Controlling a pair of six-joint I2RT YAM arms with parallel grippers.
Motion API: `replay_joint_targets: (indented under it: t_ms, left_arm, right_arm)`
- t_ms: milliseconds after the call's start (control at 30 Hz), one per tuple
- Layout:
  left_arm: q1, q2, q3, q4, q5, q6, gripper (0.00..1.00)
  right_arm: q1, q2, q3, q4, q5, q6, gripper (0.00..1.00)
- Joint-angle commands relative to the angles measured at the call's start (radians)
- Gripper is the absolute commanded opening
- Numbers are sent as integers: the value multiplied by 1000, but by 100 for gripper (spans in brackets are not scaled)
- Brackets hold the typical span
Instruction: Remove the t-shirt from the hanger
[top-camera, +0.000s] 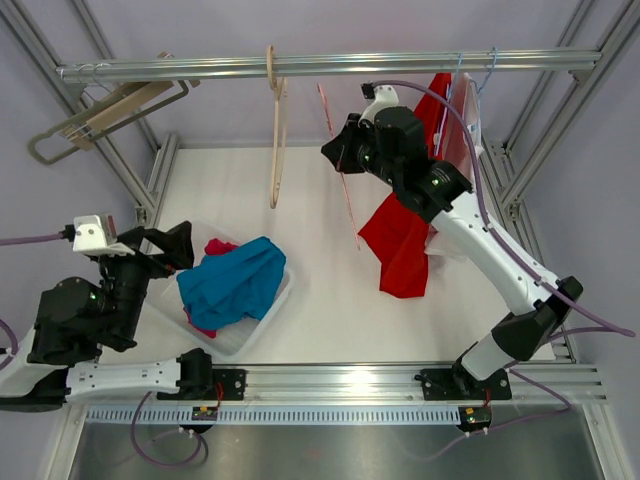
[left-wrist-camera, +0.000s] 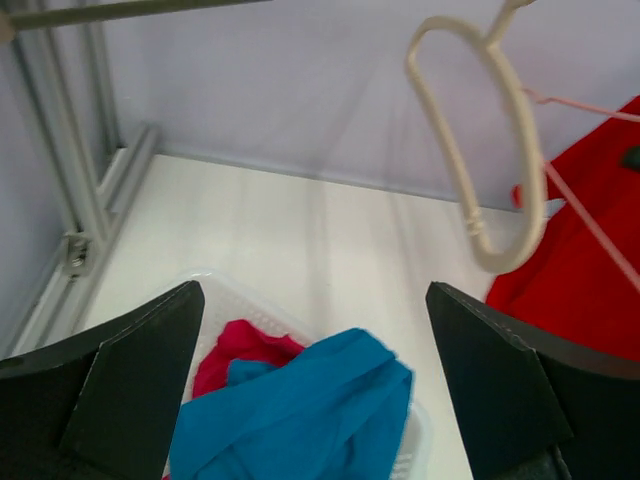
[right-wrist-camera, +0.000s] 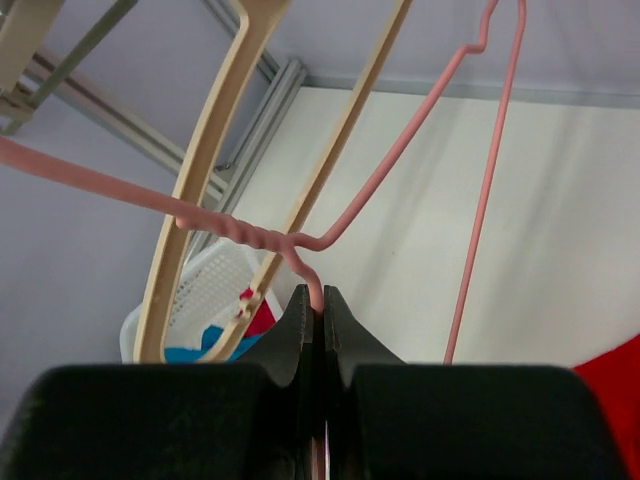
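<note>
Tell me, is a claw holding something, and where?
The right claw is shut on the pink wire hanger, pinching the wire just beyond its twisted neck. The left claw holds nothing.

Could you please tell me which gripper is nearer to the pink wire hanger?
Right. The right gripper is shut on the pink wire hanger just below its twisted neck; the left gripper hangs open over the basket, well off to the hanger's left.

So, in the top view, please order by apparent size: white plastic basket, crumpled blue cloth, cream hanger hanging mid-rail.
1. White plastic basket
2. crumpled blue cloth
3. cream hanger, seen edge-on and nearer the camera, so its rank is unsure
</note>
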Motion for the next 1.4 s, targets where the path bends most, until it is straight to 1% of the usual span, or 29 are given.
replay_joint_targets:
  t_ms: [0, 33, 67, 100, 133, 167, 233, 267, 367, 467, 500, 633, 733, 767, 800, 833, 867, 967, 1033, 1100, 1233, 1267, 1300, 1367]
  left_arm:
    - [-3, 89, 157, -153, 174, -147, 99]
    - [-3, 94, 174, -165, 219, -188, 99]
    - [-3, 96, 168, -166, 309, -202, 99]
    - [-3, 99, 159, -167, 351, -237, 99]
    - [-3, 99, 125, -166, 381, -259, 99]
    - [-3, 102, 108, -166, 443, -276, 99]
    - [-3, 102, 71, -163, 495, -331, 99]
    - [-3, 100, 35, -159, 535, -348, 99]
    - [-3, 88, -40, -140, 586, -391, 99]
    - [-3, 60, -93, -113, 618, -390, 99]
    - [-3, 42, -98, -113, 618, -396, 99]
    - [-3, -4, -119, -103, 629, -382, 99]
    - [-3, -21, -141, -83, 639, -364, 99]
    - [-3, -21, -142, -80, 640, -362, 99]
    - [-3, -21, -144, -80, 641, -362, 99]
    - [-3, -18, -147, -78, 646, -360, 99]
    - [-3, -10, -147, -78, 649, -357, 99]
    - [-3, 8, -148, -64, 659, -351, 99]
    - [-3, 13, -147, -57, 669, -342, 99]
    - [-3, 17, -147, -46, 672, -337, 99]
    - [-3, 22, -147, -32, 682, -334, 99]
    - [-3, 26, -145, -28, 689, -334, 99]
    - [-3, 30, -145, -26, 693, -334, 99]
    - [-3, 43, -144, -21, 710, -334, 99]
  right_arm:
    - [-6, 58, 141, 51, 16, 16, 0]
    - [-13, 83, 203, 42, 30, 17, 0]
    - [-26, 103, 230, 30, 37, 25, 0]
    - [-34, 144, 288, 25, 42, 31, 0]
    - [-40, 164, 316, 13, 45, 37, 0]
    - [-51, 182, 342, 7, 45, 39, 0]
    - [-56, 238, 420, -12, 51, 40, 0]
    - [-62, 254, 440, -25, 54, 45, 0]
    - [-68, 310, 483, -44, 63, 62, 0]
    - [-72, 324, 436, -16, 77, 85, 0]
    - [-72, 316, 392, -1, 79, 92, 0]
    - [-72, 299, 309, 40, 86, 123, 0]
    - [-72, 256, 215, 95, 93, 138, 0]
    - [-71, 227, 192, 106, 93, 140, 2]
    - [-71, 212, 158, 111, 86, 139, 11]
    - [-71, 193, 144, 112, 77, 126, 25]
    - [-71, 152, 131, 108, 67, 122, 47]
    - [-71, 63, 83, 85, 80, 76, 61]
    - [-72, 25, 68, 39, 86, 39, 65]
    - [-72, -37, 45, 14, 99, 16, 66]
    - [-72, -147, -14, -24, 145, -38, 63]
    - [-74, -190, -26, -33, 196, -50, 60]
    - [-86, -210, -41, -48, 233, -64, 48]
    - [-124, -250, -54, -88, 302, -87, 39]
